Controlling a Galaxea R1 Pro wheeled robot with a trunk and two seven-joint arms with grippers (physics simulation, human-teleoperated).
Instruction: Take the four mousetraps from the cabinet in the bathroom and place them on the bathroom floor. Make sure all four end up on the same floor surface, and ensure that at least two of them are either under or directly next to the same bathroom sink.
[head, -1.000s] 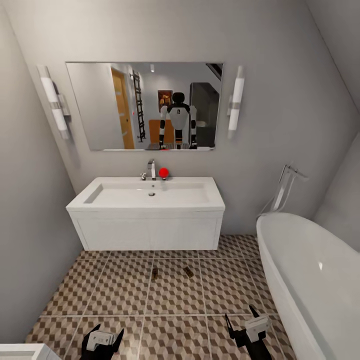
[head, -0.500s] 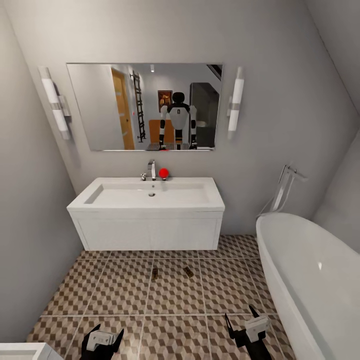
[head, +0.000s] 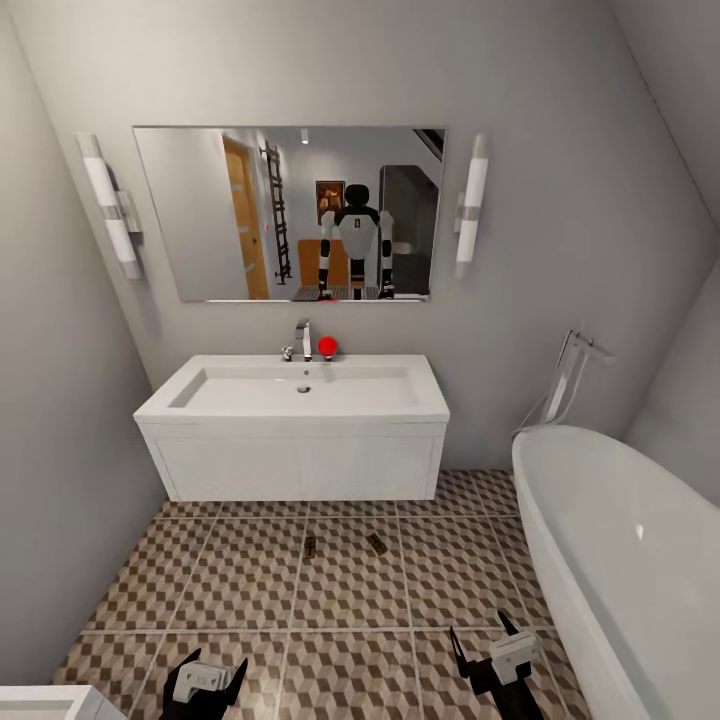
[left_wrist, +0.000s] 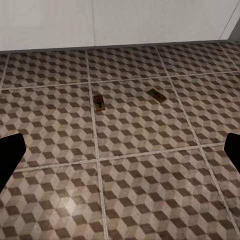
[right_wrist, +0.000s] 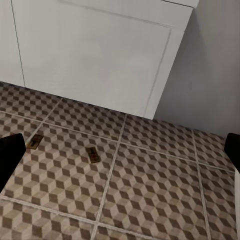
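Head view: two mousetraps (head: 310, 546) (head: 376, 543) flat on the bathroom floor (head: 240, 580), well apart from each other, near the front edge of the white sink unit (head: 295, 465) though not touching it. Same two boards in left wrist view (left_wrist: 100, 103) (left_wrist: 157, 95) and right wrist view (right_wrist: 35, 141) (right_wrist: 92, 154).

Left gripper (head: 205, 680): fingers spread, nothing between them. Right gripper (head: 492, 645): fingers spread, empty. Both held well above the tiles in front of me.

Step in hand, as judged: half the placing done, two traps down by the sink; two not yet on these tiles. Sink condition probably satisfied, provided "next to" covers the gap shown.

Next move: turn away from the sink, return to the orange-brown cabinet, visible as a reflection behind the robot in the mirror (head: 290, 212), then fetch the remaining traps. Needs empty, open fingers, as now.

Surroundings: white bathtub (head: 620, 560) along the right edge of the floor, bath tap (head: 575, 375) above its head end, wall lights (head: 108, 205) (head: 470, 205) flanking the mirror, sink tap (head: 303, 338) with a red ball (head: 327, 346) beside it. Narrow floor between tub and left wall; care when pivoting the base, and avoid rolling over the placed traps.
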